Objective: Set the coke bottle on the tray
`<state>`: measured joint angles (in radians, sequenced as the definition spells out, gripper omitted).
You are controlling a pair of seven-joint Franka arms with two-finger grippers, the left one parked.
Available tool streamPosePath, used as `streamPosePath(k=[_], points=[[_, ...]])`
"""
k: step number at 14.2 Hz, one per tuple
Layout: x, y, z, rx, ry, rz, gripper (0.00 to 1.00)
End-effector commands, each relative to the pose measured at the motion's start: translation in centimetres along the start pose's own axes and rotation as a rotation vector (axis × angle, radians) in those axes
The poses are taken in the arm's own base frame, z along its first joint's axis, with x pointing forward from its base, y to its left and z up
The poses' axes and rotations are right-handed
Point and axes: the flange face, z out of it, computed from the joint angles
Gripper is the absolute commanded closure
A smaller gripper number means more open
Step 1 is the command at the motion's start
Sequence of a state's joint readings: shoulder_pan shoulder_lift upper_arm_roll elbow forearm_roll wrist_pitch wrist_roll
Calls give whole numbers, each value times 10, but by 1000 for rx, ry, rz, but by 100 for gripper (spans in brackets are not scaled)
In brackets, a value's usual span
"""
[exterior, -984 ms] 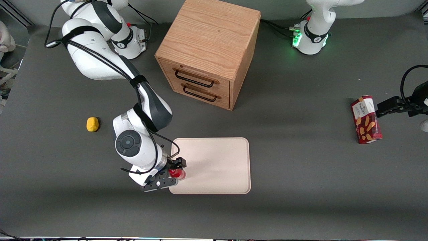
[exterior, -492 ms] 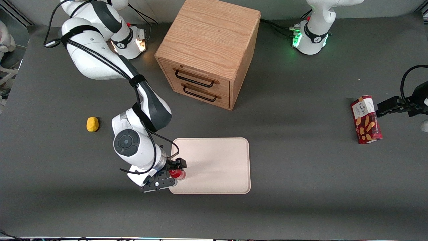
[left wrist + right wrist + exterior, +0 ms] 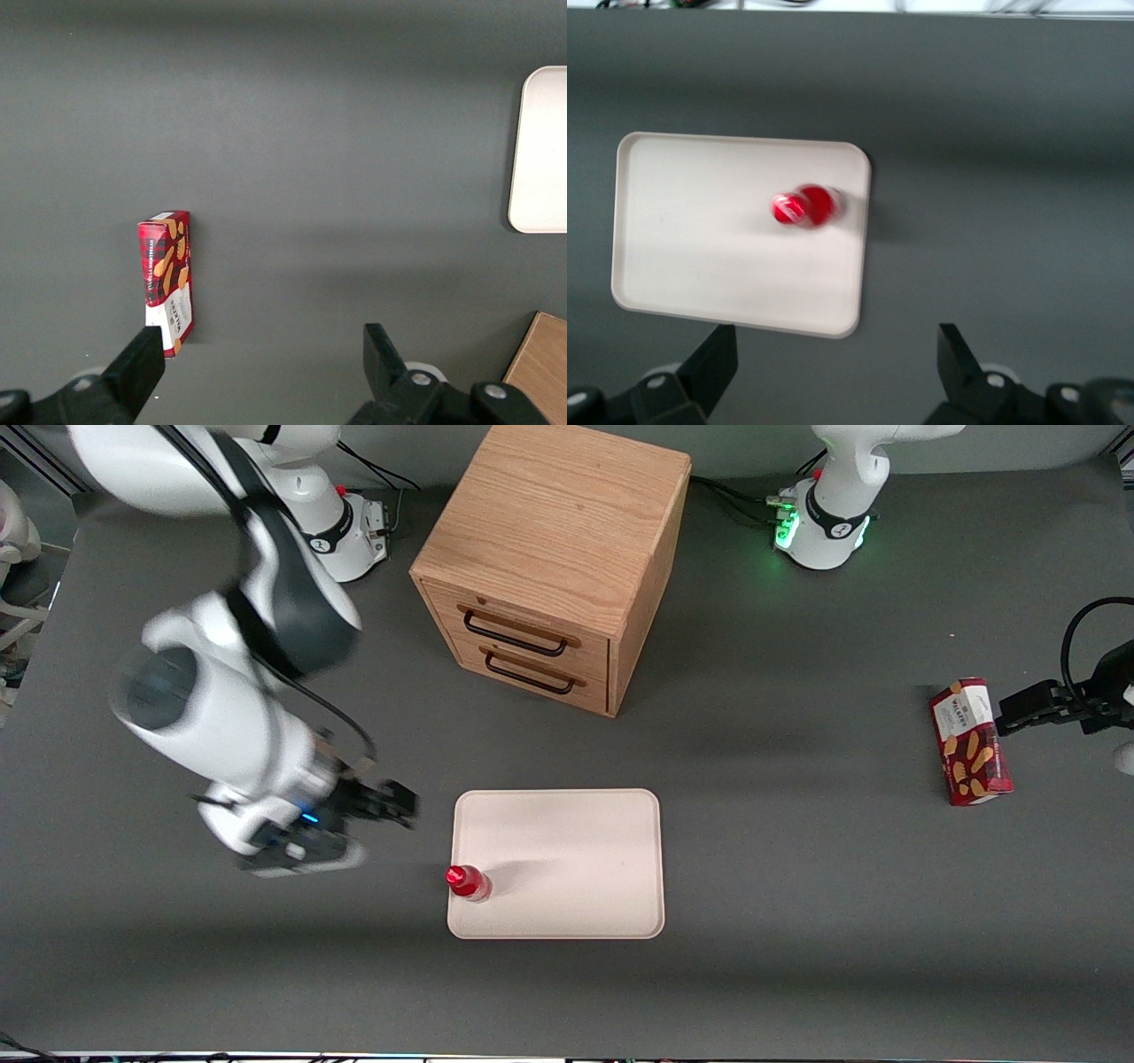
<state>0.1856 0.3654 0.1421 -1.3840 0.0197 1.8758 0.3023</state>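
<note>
The coke bottle (image 3: 467, 882), small, red and red-capped, stands upright on the tray (image 3: 576, 859), close to the tray's edge toward the working arm's end. It also shows in the right wrist view (image 3: 806, 207), standing on the cream tray (image 3: 700, 230). My gripper (image 3: 376, 824) is open and empty, raised above the bare table beside the tray, well apart from the bottle. In the right wrist view the gripper (image 3: 837, 367) has its jaws spread wide over grey table.
A wooden drawer cabinet (image 3: 554, 567) stands farther from the front camera than the tray. A red snack box (image 3: 970, 741) lies toward the parked arm's end, also seen in the left wrist view (image 3: 166, 279).
My gripper has let go of the bottle, opened, and pulled up and away from the tray toward the working arm's end. The bottle stays standing on the tray.
</note>
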Motion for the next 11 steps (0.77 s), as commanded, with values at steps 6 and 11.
streamPosePath(k=[6,11], points=[[-148,142,-103,-11,-57,131,0],[-148,178,-121,-68,-62,131,0]])
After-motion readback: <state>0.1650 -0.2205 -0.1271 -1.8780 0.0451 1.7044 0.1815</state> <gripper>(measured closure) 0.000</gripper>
